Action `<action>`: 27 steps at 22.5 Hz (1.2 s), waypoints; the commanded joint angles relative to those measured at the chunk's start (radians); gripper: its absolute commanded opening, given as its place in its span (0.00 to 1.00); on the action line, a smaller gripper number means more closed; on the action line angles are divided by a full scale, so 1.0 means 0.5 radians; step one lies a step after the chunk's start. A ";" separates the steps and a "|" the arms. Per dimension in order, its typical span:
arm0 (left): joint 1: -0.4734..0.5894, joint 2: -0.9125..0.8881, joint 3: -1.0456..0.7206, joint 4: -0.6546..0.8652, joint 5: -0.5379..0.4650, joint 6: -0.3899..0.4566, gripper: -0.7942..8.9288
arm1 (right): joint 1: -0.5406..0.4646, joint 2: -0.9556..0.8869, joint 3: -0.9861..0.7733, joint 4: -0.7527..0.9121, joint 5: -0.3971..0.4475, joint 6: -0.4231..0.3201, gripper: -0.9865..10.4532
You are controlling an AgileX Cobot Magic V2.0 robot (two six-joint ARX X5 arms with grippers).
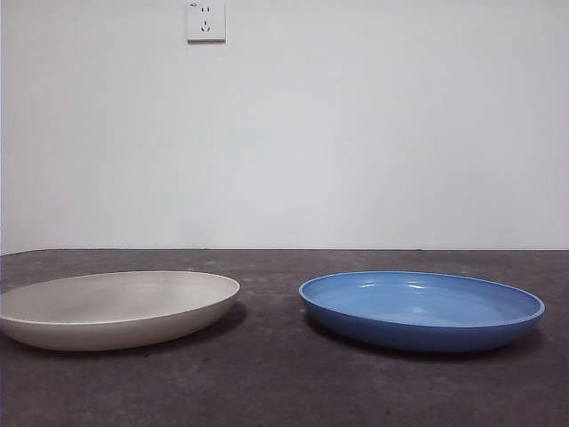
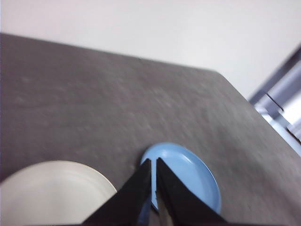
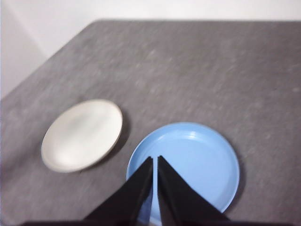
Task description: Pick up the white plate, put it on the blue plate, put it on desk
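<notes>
Left gripper [image 2: 154,162] and right gripper [image 3: 155,159]: jaws together, empty, both raised high, back from the plates. White plate [image 1: 116,307] lies beside the blue plate, apart from it, both flat on the tabletop [image 1: 284,391].

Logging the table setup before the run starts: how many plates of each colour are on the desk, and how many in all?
White plate: 1
Blue plate: 1
Total: 2 plates, side by side on the desk, apart, not stacked.
</notes>
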 commanded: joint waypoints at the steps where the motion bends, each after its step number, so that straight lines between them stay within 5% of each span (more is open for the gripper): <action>1: -0.079 0.016 0.041 -0.012 0.024 0.043 0.10 | 0.012 0.070 0.098 -0.124 -0.108 -0.086 0.10; 7: -0.165 0.027 0.041 -0.156 0.180 0.033 0.10 | 0.012 0.184 0.163 -0.330 -0.399 -0.119 0.10; 17: -0.170 0.025 0.041 -0.426 0.370 0.044 0.14 | 0.011 0.197 0.163 -0.336 -0.367 -0.128 0.10; 21: -0.170 0.025 0.041 -0.426 0.370 0.043 0.46 | 0.011 0.199 0.163 -0.335 -0.367 -0.132 0.17; 25: -0.169 0.025 0.041 -0.424 0.370 0.045 0.81 | 0.011 0.199 0.163 -0.334 -0.341 -0.124 0.59; 27: -0.169 0.025 0.041 -0.423 0.370 0.046 0.83 | 0.011 0.199 0.163 -0.336 -0.326 -0.126 0.66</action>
